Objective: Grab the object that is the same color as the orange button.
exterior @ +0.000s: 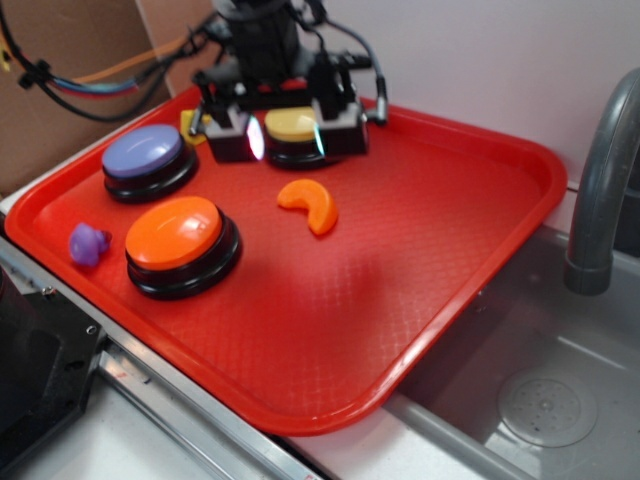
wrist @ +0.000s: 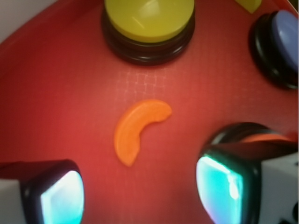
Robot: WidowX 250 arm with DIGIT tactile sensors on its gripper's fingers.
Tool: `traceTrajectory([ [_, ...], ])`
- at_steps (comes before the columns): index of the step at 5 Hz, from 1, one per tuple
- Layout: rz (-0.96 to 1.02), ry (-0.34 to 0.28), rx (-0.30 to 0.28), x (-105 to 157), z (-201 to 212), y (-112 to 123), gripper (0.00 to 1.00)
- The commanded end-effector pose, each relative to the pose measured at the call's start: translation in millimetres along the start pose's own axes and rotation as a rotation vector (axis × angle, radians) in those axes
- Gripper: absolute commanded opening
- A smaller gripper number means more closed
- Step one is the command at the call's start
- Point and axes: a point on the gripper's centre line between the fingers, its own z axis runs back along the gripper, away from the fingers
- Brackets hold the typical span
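Only the exterior view shows the purple lump (exterior: 88, 243) beside the orange button (exterior: 176, 234).

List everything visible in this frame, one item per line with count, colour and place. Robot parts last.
Tray: 1, red, beside the sink.
Orange button: 1, black base, tray front left.
Purple button: 1, tray left.
Yellow button: 1, tray rear, below the gripper.
Orange slice: 1, tray centre, lying free.
Purple lump: 1, left tray edge.
Yellow wedge: 1, rear, mostly hidden.
Sink: 1, grey, right.
Faucet: 1, grey, right.
Gripper: 1, black, fingers open.
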Motion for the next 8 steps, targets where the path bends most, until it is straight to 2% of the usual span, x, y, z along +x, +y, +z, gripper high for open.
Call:
traceTrajectory([
  [1,0.095,-0.008,0.007,21.1,-29.7,5.4,1.0],
  [2,0.107,-0.004,0.001,22.7,-43.2,6.9,1.0],
  [3,0.106,-0.005,-0.036,21.7,-50.7,6.9,0.16],
  [4,0.099,0.004,-0.052,19.3,-52.4,6.2,0.0],
  [6,0.063,0.006,-0.051,23.7,-47.6,10.9,0.0],
  [7,-0.071,-0.004,-0.053,33.1,-21.8,8.6,0.0],
  [8,-0.31,0.005,-0.061,42.9,21.0,4.1,0.0],
])
